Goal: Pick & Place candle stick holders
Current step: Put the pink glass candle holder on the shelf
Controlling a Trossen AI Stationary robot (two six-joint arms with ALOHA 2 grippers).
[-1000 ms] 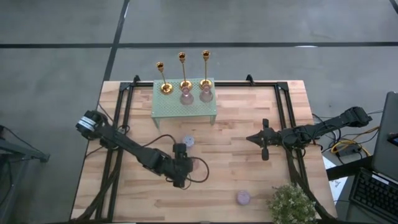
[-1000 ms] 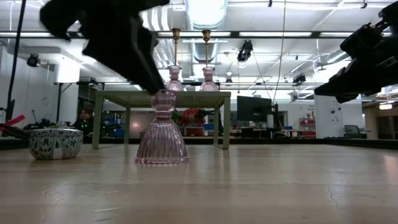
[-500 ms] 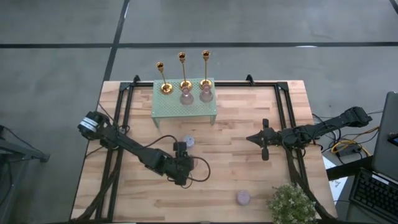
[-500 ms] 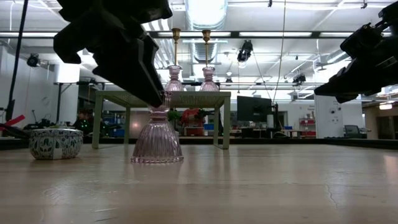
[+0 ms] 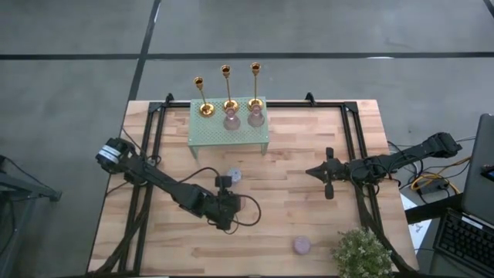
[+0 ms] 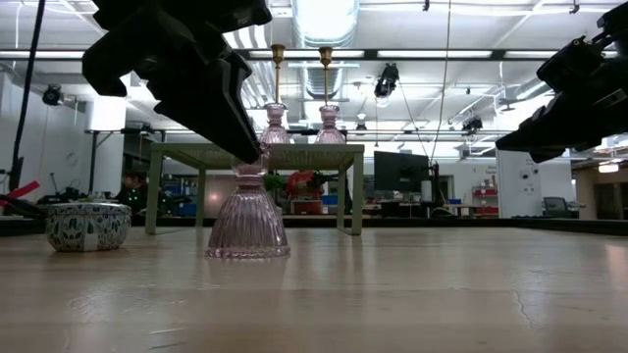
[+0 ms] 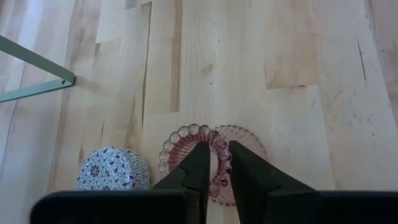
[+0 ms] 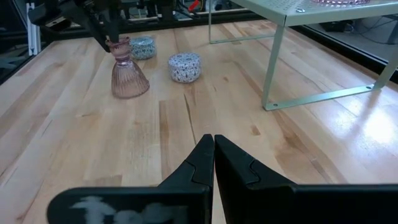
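My left gripper (image 7: 214, 163) pinched on the top of the pink glass holder (image 6: 247, 212), holder standing upright near the bench (image 5: 309, 154) middle, my right gripper (image 8: 213, 152) closed and empty by the right edge

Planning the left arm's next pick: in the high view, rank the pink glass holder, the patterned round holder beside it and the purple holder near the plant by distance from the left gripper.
1. Pink glass holder, at the left gripper.
2. Patterned round holder, just rackward.
3. Purple holder, front edge, by the plant.
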